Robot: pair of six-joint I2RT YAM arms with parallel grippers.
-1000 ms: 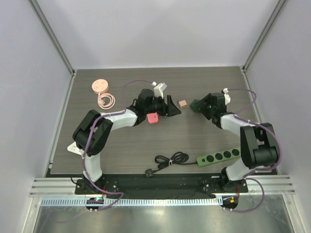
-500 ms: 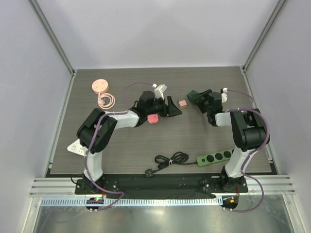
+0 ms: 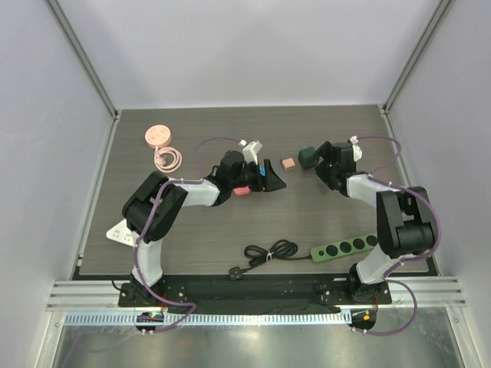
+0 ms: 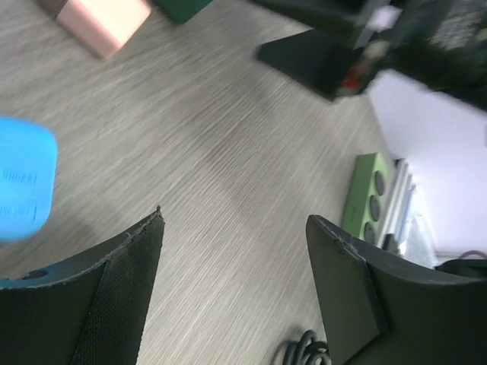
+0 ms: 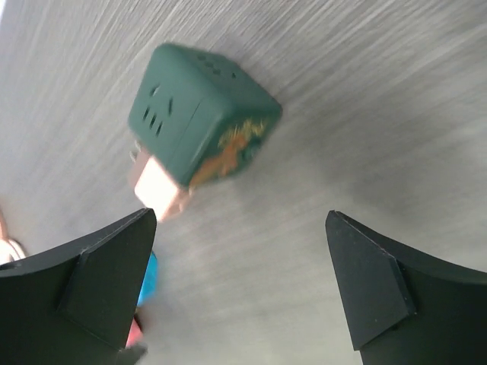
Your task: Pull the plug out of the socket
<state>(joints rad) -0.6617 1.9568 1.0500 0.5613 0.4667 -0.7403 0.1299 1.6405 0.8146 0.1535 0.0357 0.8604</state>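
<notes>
The socket, a long dark green power strip [image 3: 345, 248] with round black outlets, lies at the near right; it also shows in the left wrist view [image 4: 369, 194]. Its black cord [image 3: 270, 251] coils to the left and ends in a black plug [image 3: 236, 271] lying on the table. Nothing stands in its outlets. A dark green cube [image 5: 202, 125] with socket slots lies on the table beside a small pink block [image 5: 158, 190]. My right gripper [image 5: 240, 215] is open just short of the cube [image 3: 308, 159]. My left gripper [image 4: 235, 217] is open and empty over bare table.
A blue piece [image 4: 23, 190] sits by my left finger, and a red cube [image 3: 240, 190] lies under that wrist. A pink round disc [image 3: 158, 136] and a pink coil [image 3: 169, 159] are at the far left. A white piece [image 3: 116, 232] lies at the left edge.
My right gripper has opened wide and let go of the green cube, which now rests on the table next to the pink block. My left gripper has opened a little more and shifted slightly.
</notes>
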